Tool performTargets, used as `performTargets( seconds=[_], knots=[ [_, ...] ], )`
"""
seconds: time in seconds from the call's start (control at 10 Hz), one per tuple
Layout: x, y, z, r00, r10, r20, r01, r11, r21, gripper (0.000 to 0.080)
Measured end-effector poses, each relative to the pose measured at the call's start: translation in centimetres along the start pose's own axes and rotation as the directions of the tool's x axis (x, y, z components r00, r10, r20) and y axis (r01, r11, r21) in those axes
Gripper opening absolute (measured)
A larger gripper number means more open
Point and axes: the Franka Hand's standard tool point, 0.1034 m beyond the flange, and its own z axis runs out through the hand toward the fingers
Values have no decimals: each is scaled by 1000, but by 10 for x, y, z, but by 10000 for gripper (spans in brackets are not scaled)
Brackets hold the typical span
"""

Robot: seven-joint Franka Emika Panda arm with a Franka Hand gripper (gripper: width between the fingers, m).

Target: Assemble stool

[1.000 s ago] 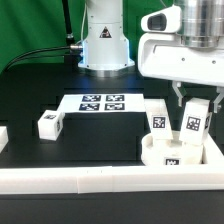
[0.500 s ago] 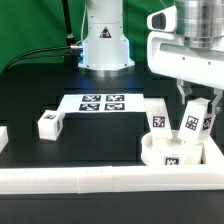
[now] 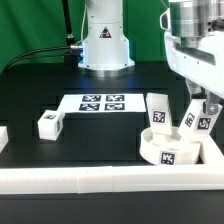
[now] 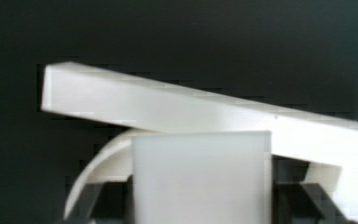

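Note:
The round white seat disc [image 3: 170,150] lies at the front of the exterior view's right, against the white rails. One tagged leg [image 3: 158,111] stands upright in it. My gripper [image 3: 201,112] is shut on a second tagged leg [image 3: 197,121], holding it tilted over the seat's right side; whether it touches the seat I cannot tell. A third leg [image 3: 49,124] lies loose on the exterior view's left. In the wrist view the held leg [image 4: 197,178] fills the space between my dark fingers [image 4: 341,200], with a curved piece of the seat [image 4: 105,165] beside it.
The marker board [image 3: 102,102] lies in the middle near the robot base [image 3: 104,40]. A long white border rail [image 3: 100,180] runs along the front edge; another rail [image 4: 194,95] crosses the wrist view. A white part end [image 3: 3,135] shows at the far left.
My gripper has turned almost on the spot with the held leg, and the leg has tipped somewhat further. The loose leg has stayed put, but the seat and the leg standing in it have shifted and turned a little.

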Motion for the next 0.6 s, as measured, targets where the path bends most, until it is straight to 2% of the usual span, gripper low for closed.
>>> performTargets(
  seconds=[0.1,0.2,0.3,0.4,0.5,0.6],
  knots=[
    [1,-2,0,994,109,18,-109,994,19,335],
    [1,-2,0,983,181,29,-182,983,20,335],
    [1,-2,0,984,175,29,-175,984,20,335],
    [1,-2,1,985,169,29,-170,985,19,412],
    [1,-2,0,988,153,29,-153,988,19,412],
    [0,-4,-7,992,124,32,-125,992,27,586]
  ],
)
